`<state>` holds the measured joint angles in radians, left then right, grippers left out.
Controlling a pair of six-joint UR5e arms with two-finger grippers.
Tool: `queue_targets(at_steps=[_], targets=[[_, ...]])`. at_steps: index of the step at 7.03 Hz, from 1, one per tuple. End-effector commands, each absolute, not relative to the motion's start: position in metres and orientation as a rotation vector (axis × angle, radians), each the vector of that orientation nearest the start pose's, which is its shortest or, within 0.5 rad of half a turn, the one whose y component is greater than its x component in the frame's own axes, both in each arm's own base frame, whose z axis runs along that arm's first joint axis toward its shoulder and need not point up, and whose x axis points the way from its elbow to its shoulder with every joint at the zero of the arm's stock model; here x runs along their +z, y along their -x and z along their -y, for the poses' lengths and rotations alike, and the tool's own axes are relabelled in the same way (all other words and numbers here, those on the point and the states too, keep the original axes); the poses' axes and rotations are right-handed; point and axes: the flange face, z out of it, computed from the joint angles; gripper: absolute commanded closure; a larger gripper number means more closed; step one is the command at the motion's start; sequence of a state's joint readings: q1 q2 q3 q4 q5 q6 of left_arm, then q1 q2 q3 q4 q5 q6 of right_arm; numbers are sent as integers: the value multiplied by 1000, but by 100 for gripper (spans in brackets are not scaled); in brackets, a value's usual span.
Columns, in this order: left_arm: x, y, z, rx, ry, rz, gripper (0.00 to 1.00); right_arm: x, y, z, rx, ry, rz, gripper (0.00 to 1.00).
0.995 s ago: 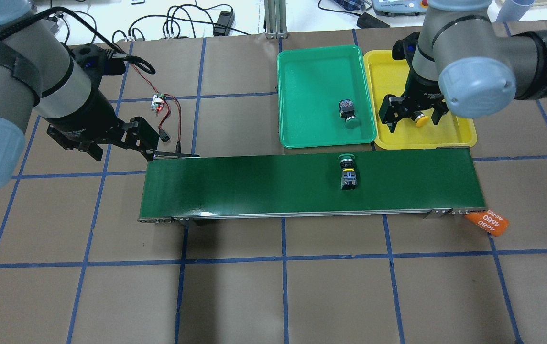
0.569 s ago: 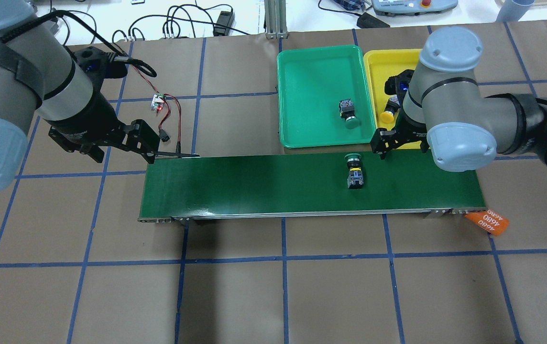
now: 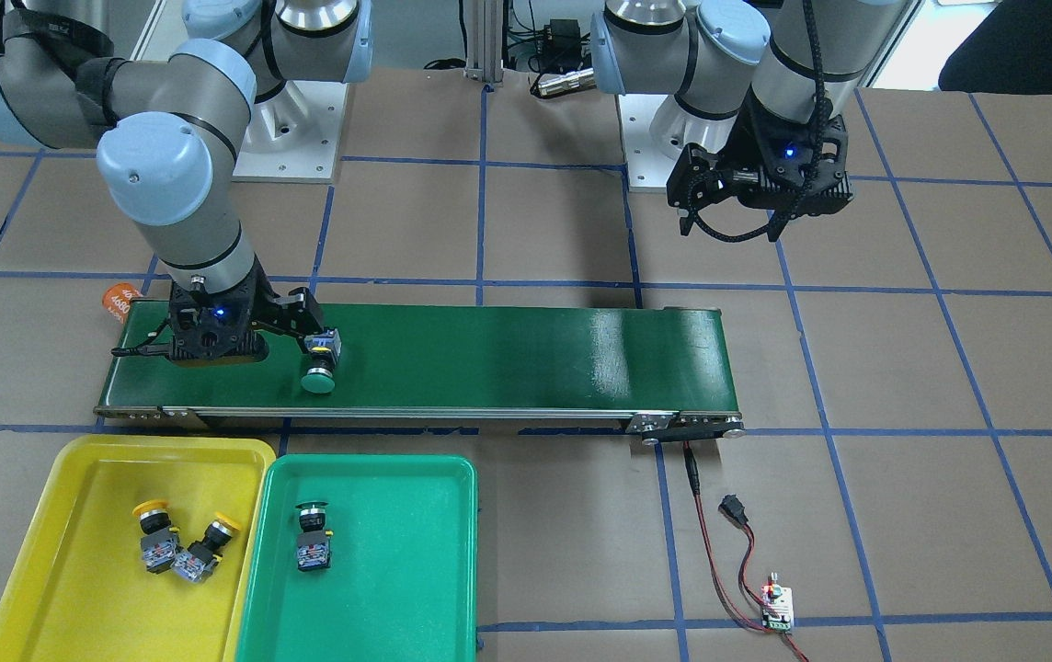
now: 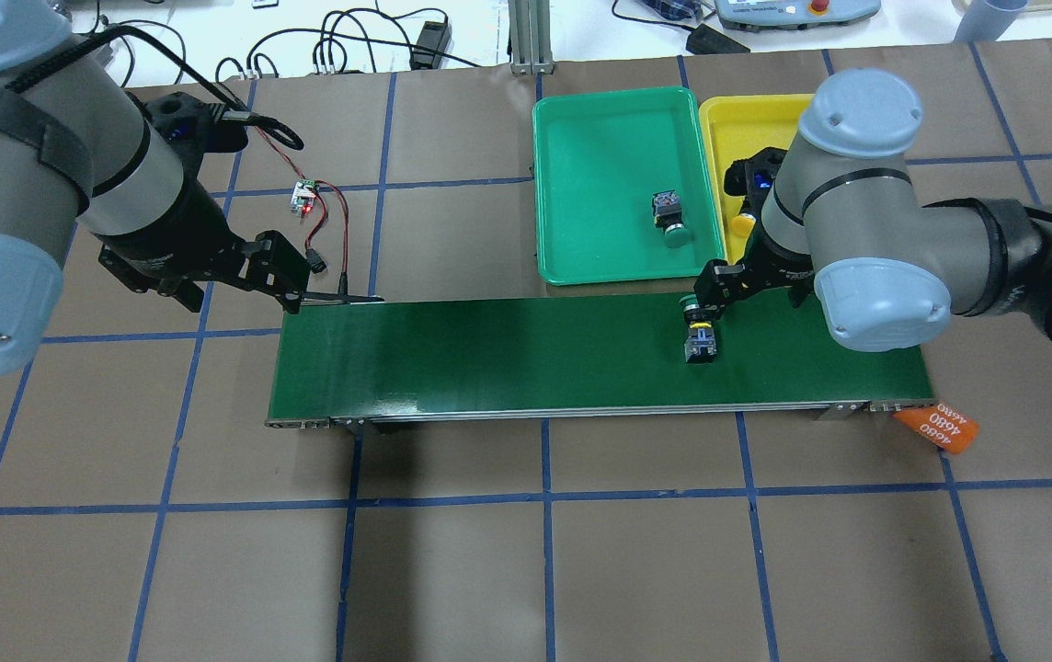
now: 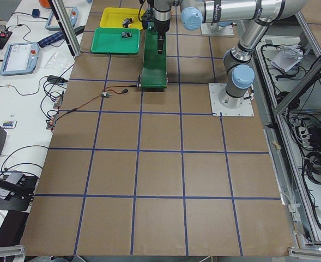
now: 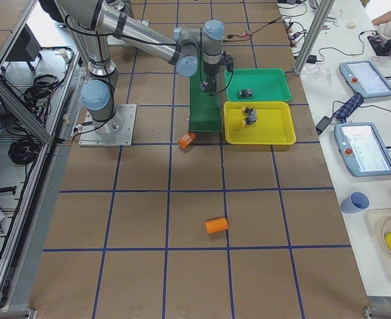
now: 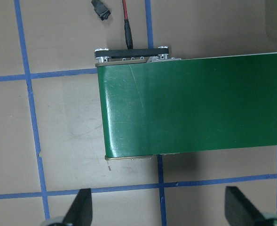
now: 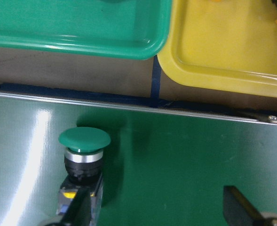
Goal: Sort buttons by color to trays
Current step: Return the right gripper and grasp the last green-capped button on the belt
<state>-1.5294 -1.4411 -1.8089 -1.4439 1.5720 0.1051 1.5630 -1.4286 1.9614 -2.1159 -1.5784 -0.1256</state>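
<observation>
A green-capped button (image 4: pixel 699 336) lies on its side on the conveyor belt (image 4: pixel 489 349), cap toward the trays; it also shows in the right wrist view (image 8: pixel 84 141). My right gripper (image 8: pixel 159 212) is open just over the belt. One of its fingers (image 8: pixel 77 207) is at the button's body; the other is well apart. The green tray (image 4: pixel 618 138) holds one green button (image 4: pixel 670 221). The yellow tray (image 3: pixel 75 588) holds two yellow buttons (image 3: pixel 156 533) (image 3: pixel 204 547). My left gripper (image 7: pixel 159 212) is open and empty above the belt's other end.
An orange cylinder marked 4680 (image 4: pixel 940 428) lies off the belt's right end, and another (image 6: pixel 216 225) lies farther out on the table. Red and black wires with a small circuit board (image 4: pixel 305 195) lie by the belt's left end.
My right gripper left the yellow tray and came down to the belt beside the green button. The button rode the belt to the right. The left arm barely moved.
</observation>
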Motion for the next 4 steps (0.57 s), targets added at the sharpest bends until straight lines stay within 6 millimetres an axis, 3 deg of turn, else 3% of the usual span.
queue_targets(at_steps=[1, 4], targets=[[443, 115, 443, -31, -104, -3138, 0, 284, -131, 497, -11, 193, -3142, 0], [443, 115, 442, -33, -108, -3136, 0, 275, -131, 494, 20, 195, -3139, 0]])
